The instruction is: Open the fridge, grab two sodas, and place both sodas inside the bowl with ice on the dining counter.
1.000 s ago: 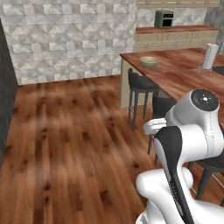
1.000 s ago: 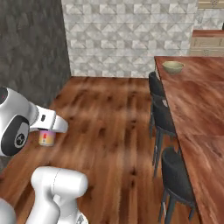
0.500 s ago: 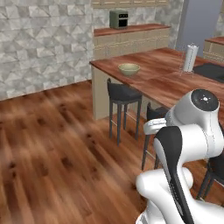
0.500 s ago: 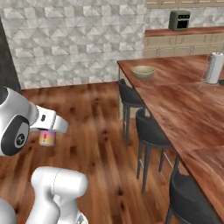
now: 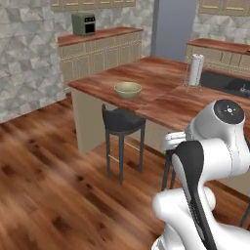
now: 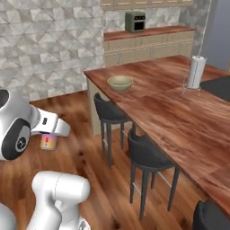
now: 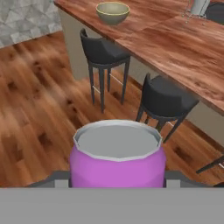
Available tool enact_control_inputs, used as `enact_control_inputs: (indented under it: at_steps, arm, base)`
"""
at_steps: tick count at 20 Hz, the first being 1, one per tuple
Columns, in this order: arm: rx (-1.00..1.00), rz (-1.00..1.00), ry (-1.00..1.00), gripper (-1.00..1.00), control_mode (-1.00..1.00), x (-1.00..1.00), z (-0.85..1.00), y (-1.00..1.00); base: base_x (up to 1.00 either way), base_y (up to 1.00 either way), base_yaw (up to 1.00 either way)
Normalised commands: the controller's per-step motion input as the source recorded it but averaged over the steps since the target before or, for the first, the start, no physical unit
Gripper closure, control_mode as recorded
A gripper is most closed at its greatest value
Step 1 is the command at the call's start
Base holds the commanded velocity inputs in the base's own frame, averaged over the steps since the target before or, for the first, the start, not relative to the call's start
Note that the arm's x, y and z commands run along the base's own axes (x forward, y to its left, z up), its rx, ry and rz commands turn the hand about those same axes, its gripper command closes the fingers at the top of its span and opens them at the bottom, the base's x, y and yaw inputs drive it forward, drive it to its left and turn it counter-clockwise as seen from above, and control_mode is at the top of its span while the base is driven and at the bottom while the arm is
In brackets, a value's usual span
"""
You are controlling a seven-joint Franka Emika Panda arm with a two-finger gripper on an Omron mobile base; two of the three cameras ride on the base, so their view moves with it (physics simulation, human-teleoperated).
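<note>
The tool (image 6: 48,134) holds the purple can (image 7: 117,157) by its sides (probably light, stiff, slippery) at lower centre.

counter (image 6: 179,117): glossy reddish wood grain
floor (image 5: 44,185): polished wood planks
stools (image 6: 146,152): matt dark seats
soda (image 7: 117,157): smooth purple, grey top
</note>
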Motion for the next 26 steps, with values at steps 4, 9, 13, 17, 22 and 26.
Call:
enact_control_inputs:
  at_steps: [4,9,13,17,22,26]
  arm:
    - [0.00,0.00,0.00,1.00,1.00,0.00,0.00,0.00]
    - [0.00,0.00,0.00,1.00,1.00,0.00,0.00,0.00]
    - [0.00,0.00,0.00,1.00,1.00,0.00,0.00,0.00]
    - [0.00,0.00,0.00,1.00,1.00,0.00,0.00,0.00]
    - [0.00,0.00,0.00,1.00,1.00,0.00,0.00,0.00]
    - [0.00,0.00,0.00,1.00,1.00,0.00,0.00,0.00]
  base:
    - [0.83,0.84,-0.42]
    - [0.82,0.86,-0.41]
    - [0.81,0.85,-0.41]
    - [0.80,0.83,-0.43]
    - [0.80,0.76,-0.46]
    - [0.81,0.66,-0.47]
